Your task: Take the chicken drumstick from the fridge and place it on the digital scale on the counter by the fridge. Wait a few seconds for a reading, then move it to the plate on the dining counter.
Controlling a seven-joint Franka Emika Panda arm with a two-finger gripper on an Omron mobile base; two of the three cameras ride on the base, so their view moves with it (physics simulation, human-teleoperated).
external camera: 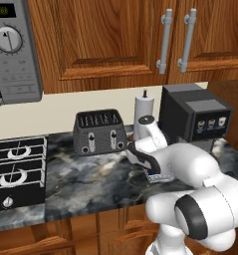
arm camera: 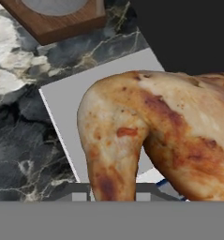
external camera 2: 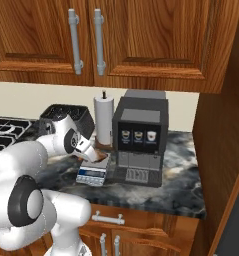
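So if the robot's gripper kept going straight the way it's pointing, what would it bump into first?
Probably the digital scale. The gripper holds the chicken drumstick and points down at that grey slab, so the meat would likely touch first.

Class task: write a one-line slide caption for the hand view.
Seen from the hand: chicken drumstick in the shut gripper, over the digital scale on the marbled counter.

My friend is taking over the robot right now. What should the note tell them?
Gripper: shut on the chicken drumstick, low over the digital scale.
Scale: on the counter to the left of the coffee machine, beside the paper towel roll and toaster.
Done: drumstick brought from the fridge to the scale.
Left: let go on the scale, wait for a reading, then carry it to the plate on the dining counter.
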